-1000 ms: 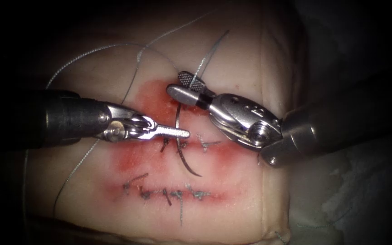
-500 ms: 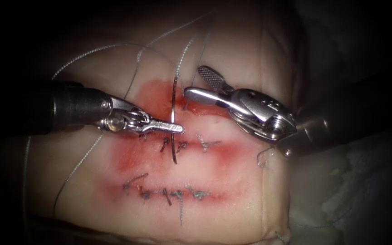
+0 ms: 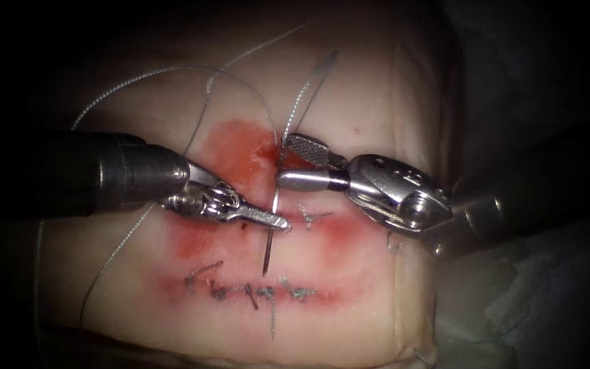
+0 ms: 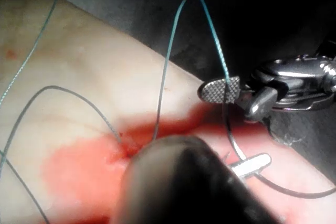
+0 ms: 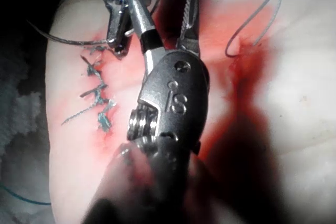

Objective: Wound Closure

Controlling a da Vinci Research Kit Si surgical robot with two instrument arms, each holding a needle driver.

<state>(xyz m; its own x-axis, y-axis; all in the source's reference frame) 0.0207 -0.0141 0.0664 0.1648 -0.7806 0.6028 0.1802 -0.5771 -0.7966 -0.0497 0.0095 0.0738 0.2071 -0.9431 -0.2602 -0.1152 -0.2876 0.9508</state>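
Observation:
My left tool point(image 3: 278, 223) comes in from the left with its jaws shut on the curved needle point(image 3: 268, 249) about midway along its curve. The needle stands nearly upright over the stitched middle cut point(image 3: 312, 217) and looks free of the tissue point(image 3: 363, 109). Its point hangs just above the lower stitched line point(image 3: 254, 294). My right tool point(image 3: 283, 161) has its jaws open on either side of the needle's tail end and holds nothing. Thread point(image 3: 308, 89) runs up from the tail. In the left wrist view the thread point(image 4: 210, 24) drapes over the right tool's ridged pad point(image 4: 220, 90).
Red fluid point(image 3: 237, 147) stains the tissue around the upper open cut point(image 3: 261, 160). A thin loop of thread point(image 3: 172, 68) arcs across the top left of the tissue and enters it there. White gauze point(image 3: 513, 294) lies to the right.
The left tool kept hold of the needle. The left tool then carried it down and right; the open right tool came back to its tail.

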